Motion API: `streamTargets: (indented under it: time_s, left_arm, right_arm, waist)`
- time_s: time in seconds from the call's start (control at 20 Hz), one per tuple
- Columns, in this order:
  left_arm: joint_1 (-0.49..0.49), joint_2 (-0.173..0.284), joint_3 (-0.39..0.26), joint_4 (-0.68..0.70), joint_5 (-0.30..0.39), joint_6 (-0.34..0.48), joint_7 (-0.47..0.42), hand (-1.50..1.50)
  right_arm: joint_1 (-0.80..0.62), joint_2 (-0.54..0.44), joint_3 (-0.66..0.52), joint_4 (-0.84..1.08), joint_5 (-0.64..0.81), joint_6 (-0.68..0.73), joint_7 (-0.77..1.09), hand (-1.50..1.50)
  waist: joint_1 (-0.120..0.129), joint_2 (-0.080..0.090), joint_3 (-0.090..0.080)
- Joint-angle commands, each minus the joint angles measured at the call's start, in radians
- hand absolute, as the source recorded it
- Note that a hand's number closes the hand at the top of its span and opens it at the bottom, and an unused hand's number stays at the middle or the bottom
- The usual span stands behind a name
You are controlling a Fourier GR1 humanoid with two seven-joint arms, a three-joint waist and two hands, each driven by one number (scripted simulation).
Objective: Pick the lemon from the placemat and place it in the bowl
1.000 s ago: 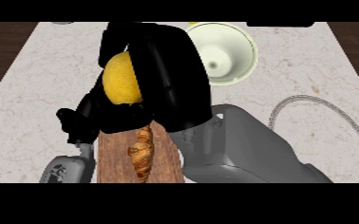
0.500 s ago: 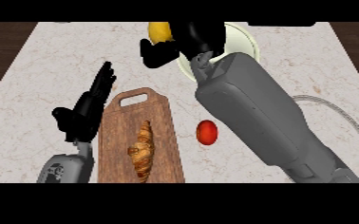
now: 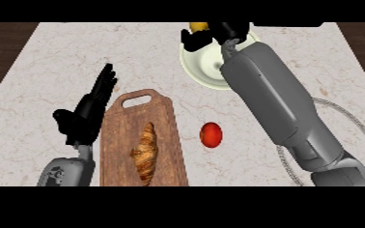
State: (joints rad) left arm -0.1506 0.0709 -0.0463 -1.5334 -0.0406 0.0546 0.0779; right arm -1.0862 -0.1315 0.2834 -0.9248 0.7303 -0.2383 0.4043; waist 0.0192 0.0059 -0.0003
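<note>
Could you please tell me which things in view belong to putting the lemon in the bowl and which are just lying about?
Job: lemon, bowl, right hand holding the lemon.

Lying about: cutting board, croissant, tomato, resting left hand.

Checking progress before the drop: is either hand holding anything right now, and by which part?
The right hand is curled around the lemon above the bowl; where on the lemon cannot be told. The left hand holds nothing.

No readable text, labels, brands, nos. or signs anywhere in view.
</note>
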Motion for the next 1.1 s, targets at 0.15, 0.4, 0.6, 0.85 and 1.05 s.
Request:
streamTargets:
  time_s: [0.15,0.4,0.6,0.85,1.05]
  left_arm:
    - [-0.019,-0.035,-0.041,-0.057,-0.025,0.025,0.061,0.0]
    - [-0.011,-0.035,-0.027,0.036,-0.033,0.02,-0.023,0.0]
    - [-0.061,-0.006,0.01,0.027,0.006,-0.012,0.013,0.0]
    - [-0.01,-0.034,-0.027,-0.015,-0.03,0.021,0.02,0.0]
    - [0.016,-0.023,-0.039,-0.008,-0.042,0.005,-0.01,0.0]
  right_arm:
    - [0.007,-0.006,-0.087,0.311,0.023,-0.15,-0.214,1.5]
    - [-0.008,-0.018,-0.2,0.43,-0.097,-0.061,-0.298,1.5]
    - [-0.001,-0.029,-0.251,0.515,-0.165,0.044,-0.434,-1.5]
    - [-0.012,-0.066,-0.327,0.546,-0.232,0.089,-0.62,-1.5]
    - [0.004,-0.073,-0.398,0.5,-0.3,0.052,-0.735,-1.5]
  waist:
    - [0.013,0.004,0.001]
    - [0.015,0.011,0.001]
    - [0.018,0.012,0.001]
    - [0.016,0.007,0.001]
    - [0.01,0.004,0.002]
